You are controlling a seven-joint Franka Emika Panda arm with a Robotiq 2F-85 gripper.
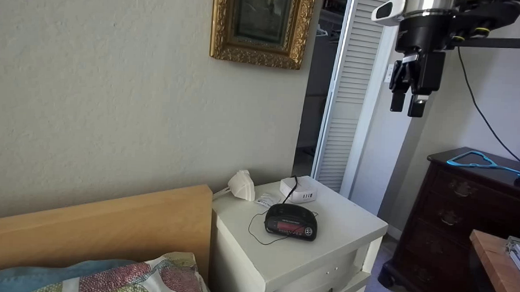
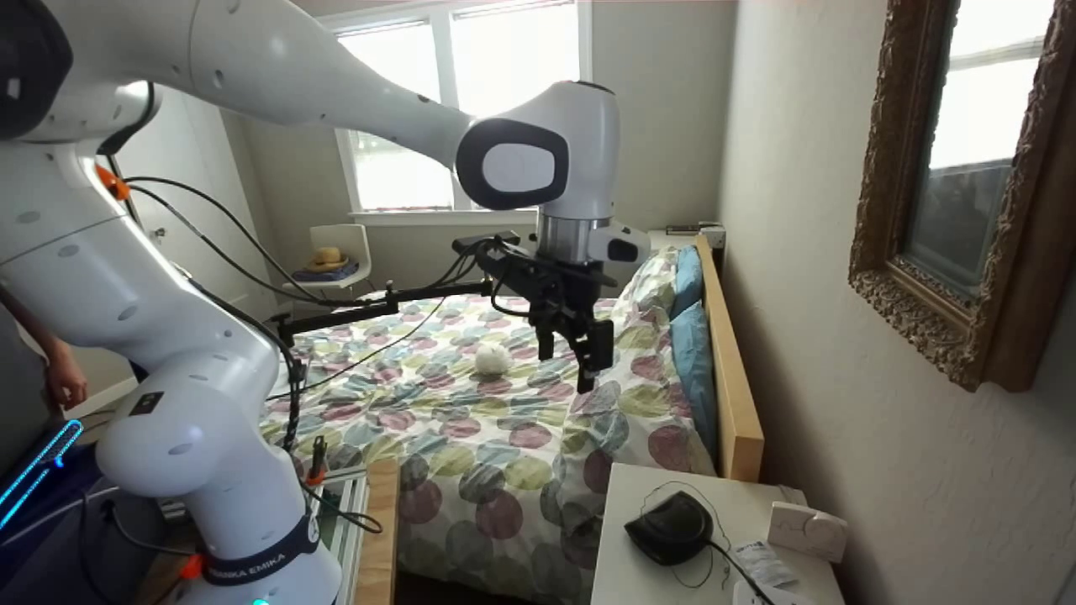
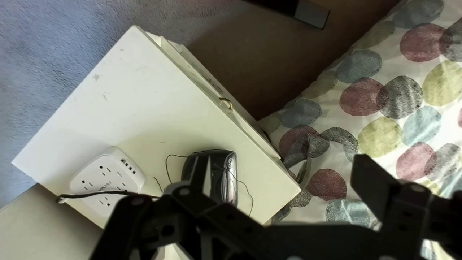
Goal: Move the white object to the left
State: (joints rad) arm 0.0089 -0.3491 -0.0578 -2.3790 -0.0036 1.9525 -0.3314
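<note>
One white squarish plastic outlet block (image 3: 106, 180) and one white cup-shaped piece (image 1: 242, 185) sit behind one black plastic clock radio (image 1: 290, 221). The block's four ports (image 3: 129, 166) face the white drawer front (image 1: 310, 282), long axis unclear. One black gripper (image 1: 406, 106), empty, has parted jaws.

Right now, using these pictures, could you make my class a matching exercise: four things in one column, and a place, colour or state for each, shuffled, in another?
Things
1. digital clock
2. hanger
3. framed picture
4. tool

Descriptions
A. hanging on the wall
B. jaws apart, in mid-air
C. black, on the nightstand
D. blue, on the dresser

Pairs: 1-C; 2-D; 3-A; 4-B
</note>
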